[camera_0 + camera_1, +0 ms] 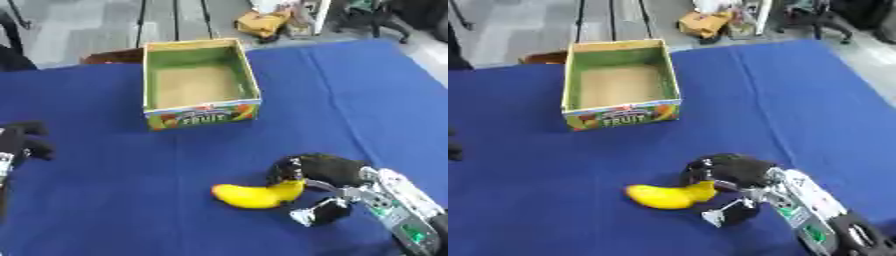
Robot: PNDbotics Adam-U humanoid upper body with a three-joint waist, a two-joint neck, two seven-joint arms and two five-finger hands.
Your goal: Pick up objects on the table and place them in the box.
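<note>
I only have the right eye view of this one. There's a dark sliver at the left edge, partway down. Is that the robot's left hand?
Observer: Yes. The left eye view shows the left hand at its left edge, black, over the blue cloth.
Operator: Is it touching the box or the banana?
Observer: Neither. In that view blue cloth shows between it and the box, which stands farther back and to its right, and the banana lies well off to its right, nearer the camera.
Operator: Does any of its arm show?
Observer: Only a pale strip of the left arm under the hand, running down the picture's left edge.
</note>
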